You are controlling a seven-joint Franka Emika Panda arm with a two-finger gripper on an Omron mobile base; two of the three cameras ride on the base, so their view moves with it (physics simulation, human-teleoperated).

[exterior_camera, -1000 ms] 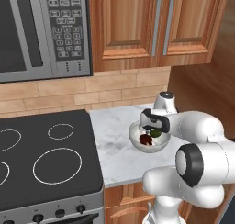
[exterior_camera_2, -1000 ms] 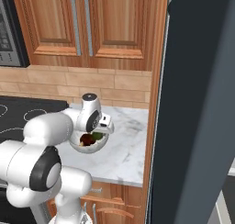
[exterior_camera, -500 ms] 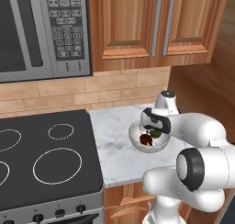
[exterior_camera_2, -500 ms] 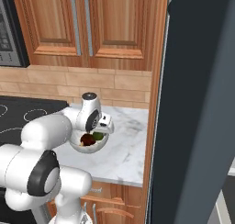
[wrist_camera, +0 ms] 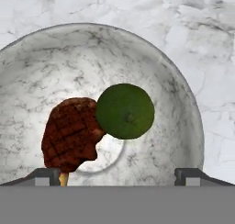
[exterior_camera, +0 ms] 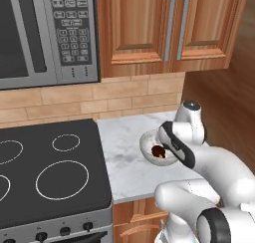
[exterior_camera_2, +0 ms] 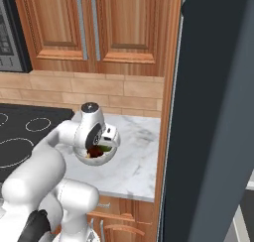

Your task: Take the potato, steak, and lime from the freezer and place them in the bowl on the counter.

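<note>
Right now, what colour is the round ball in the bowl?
Dark green. The lime shows best in the hand view, beside the brown steak in the bowl.

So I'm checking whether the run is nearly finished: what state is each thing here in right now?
gripper: open, above the bowl, holding nothing.
bowl: upright on the counter, holding food.
lime: in the bowl, released, beside the steak.
steak: lying in the bowl.
potato: not seen in the bowl.
freezer: door open.
</note>
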